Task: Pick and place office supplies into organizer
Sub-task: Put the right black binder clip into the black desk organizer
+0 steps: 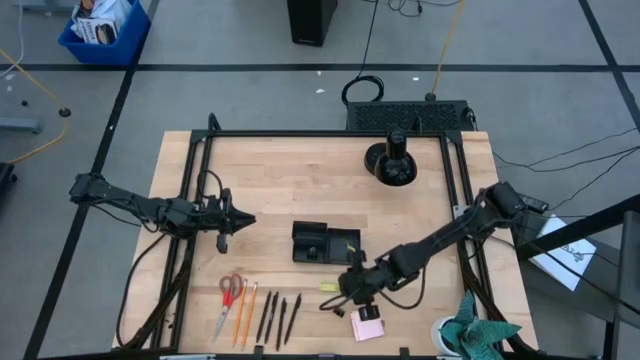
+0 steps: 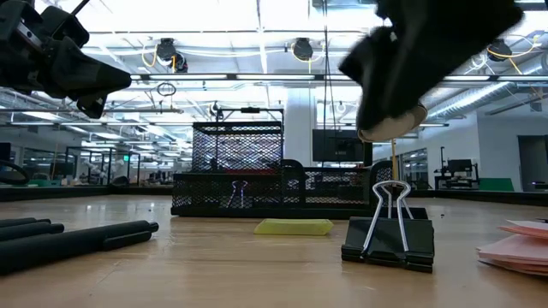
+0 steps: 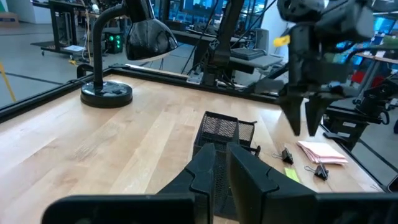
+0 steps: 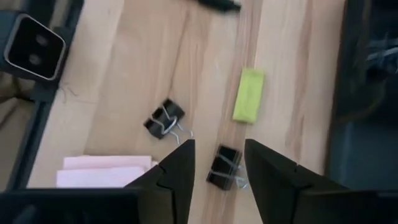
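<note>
Left gripper (image 1: 243, 219) waits left of the organizer (image 1: 325, 242), fingers near closed, empty. Scissors (image 1: 229, 296), pencils (image 1: 247, 312) and pens (image 1: 278, 318) lie in a row at the near edge. Right gripper (image 4: 217, 163) hovers above a binder clip (image 4: 222, 167), fingers spread apart, holding nothing; second clip (image 4: 163, 118), yellow piece (image 4: 248, 94) and sticky notes (image 4: 106, 170) nearby. Step: clip pickup. Next: descend, pinch the clip.
</note>
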Available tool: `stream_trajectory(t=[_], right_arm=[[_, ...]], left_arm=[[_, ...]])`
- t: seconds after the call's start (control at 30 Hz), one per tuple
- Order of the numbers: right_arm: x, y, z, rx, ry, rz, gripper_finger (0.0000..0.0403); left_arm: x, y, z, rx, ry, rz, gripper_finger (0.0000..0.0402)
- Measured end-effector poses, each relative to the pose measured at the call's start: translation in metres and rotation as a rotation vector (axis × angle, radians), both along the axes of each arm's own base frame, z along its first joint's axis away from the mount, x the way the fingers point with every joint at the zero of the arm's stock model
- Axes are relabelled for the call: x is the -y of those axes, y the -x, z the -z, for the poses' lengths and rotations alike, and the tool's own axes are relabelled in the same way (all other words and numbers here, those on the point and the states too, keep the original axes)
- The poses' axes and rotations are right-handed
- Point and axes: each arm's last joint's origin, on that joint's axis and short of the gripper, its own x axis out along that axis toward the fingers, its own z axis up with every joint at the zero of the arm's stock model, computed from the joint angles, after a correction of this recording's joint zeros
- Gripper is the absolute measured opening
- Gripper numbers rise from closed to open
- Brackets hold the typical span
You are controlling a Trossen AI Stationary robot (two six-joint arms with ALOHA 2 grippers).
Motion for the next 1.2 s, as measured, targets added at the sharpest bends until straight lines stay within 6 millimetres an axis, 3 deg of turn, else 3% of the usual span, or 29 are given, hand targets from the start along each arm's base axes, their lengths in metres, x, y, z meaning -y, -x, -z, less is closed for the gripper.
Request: stream_trajectory(t=[0.27,0.6,0.8,1.2], right_arm=[[0.010,0.014,0.036,0.002,-0.026,0.080,0.0189],[0.019,0.018,0.049,0.022,-0.069,0.138,0.0218],[0.017,0.014,0.046,0.069,-0.095,0.131,0.0197],[0.016,0.016,0.047,0.042,-0.107,0.106,0.0120]], left_arm=[[0.000,0.000,0.000,0.001,0.000,-0.004,0.0045],[0.000,0.000,0.000,0.000,-0.011,-0.004,0.0045],[0.000,0.000,0.000,0.000,-0.010,-0.004,0.0045],[0.000,0.000,0.000,0.000,-0.012,-0.004,0.0045]])
